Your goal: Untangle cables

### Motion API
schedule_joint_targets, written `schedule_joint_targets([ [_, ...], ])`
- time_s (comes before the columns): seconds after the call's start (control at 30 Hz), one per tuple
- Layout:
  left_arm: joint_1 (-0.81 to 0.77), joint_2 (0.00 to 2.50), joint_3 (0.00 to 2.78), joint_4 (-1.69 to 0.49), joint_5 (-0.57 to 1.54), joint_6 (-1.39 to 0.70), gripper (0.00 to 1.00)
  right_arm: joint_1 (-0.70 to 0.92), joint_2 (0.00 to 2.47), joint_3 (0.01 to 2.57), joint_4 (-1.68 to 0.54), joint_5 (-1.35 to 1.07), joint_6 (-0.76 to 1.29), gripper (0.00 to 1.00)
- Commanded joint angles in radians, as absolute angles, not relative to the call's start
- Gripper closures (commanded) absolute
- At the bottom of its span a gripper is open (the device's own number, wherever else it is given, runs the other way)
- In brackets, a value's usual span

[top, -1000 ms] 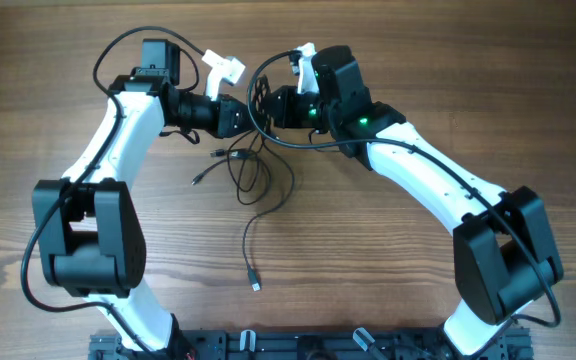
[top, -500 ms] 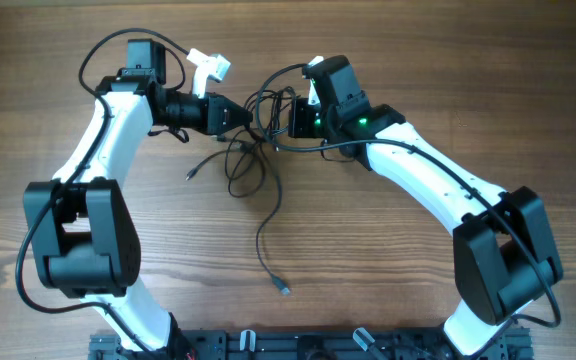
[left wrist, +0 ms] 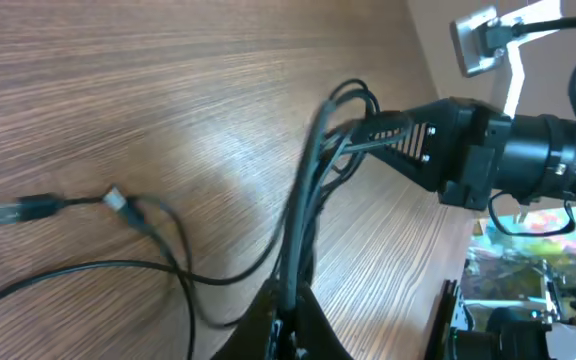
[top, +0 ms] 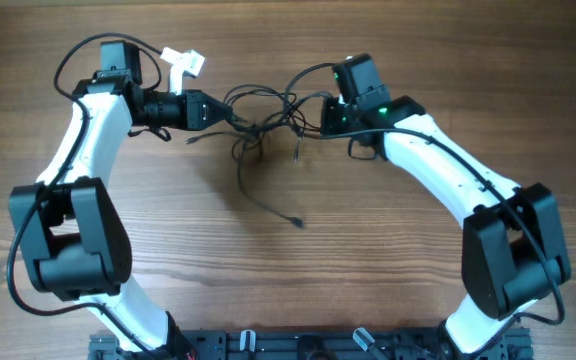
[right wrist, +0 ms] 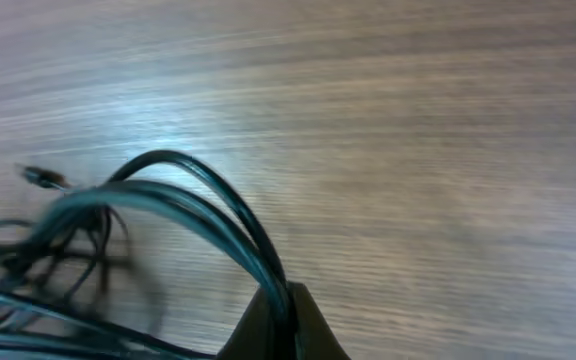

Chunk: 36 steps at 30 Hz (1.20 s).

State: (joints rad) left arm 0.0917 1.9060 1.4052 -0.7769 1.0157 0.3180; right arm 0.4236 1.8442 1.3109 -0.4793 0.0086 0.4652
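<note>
From overhead I can't sort the cables [top: 260, 122] strand by strand. Where they bunch between the two arms, the crossings are too fine to read, and the plug [top: 297, 221] at the loose end is only a speck. On the left wrist camera the left gripper [left wrist: 286, 322] is cut off by the bottom edge, with just dark fingertips showing. The right wrist view smears the cables at lower left, and the right gripper [right wrist: 280, 325] is cropped likewise.

You see that the left gripper [top: 214, 109] has moved left and the right gripper [top: 319, 112] right, so the cables [top: 264, 124] are now stretched between them and the loose plug end [top: 297, 222] has slid closer to the grippers.
</note>
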Motion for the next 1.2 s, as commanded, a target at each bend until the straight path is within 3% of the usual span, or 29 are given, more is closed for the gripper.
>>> schedule_joint_targets([
  [0.0, 0.131, 1.912, 1.406, -0.775, 1.019, 0.305, 0.96, 0.364, 1.845, 1.314, -0.516, 0.075, 0.445, 0.96],
  [0.3, 0.149, 1.912, 1.406, -0.777, 0.986, 0.299, 0.96, 0.226, 1.845, 1.314, -0.609, -0.010, 0.445, 0.96],
  [0.43, 0.149, 1.912, 1.406, -0.777, 0.981, 0.297, 0.96, 0.140, 1.845, 1.314, -0.611, -0.268, 0.444, 0.96],
  [0.63, 0.149, 1.912, 1.406, -0.773, 0.970, 0.288, 0.96, -0.015, 1.845, 1.314, -0.541, -1.026, 0.268, 0.96],
  [0.93, 0.149, 1.912, 1.406, -0.769, 0.920, 0.271, 0.96, -0.141, 1.845, 1.314, -0.538, -1.335, 0.211, 0.96],
  [1.03, 0.149, 1.912, 1.406, -0.738, 0.772, 0.154, 0.96, -0.149, 1.845, 1.314, -0.535, -1.423, 0.149, 0.96],
  [1.17, 0.149, 1.912, 1.406, -0.714, 0.292, -0.245, 0.96, -0.149, 1.845, 1.314, -0.535, -1.445, 0.133, 0.96],
])
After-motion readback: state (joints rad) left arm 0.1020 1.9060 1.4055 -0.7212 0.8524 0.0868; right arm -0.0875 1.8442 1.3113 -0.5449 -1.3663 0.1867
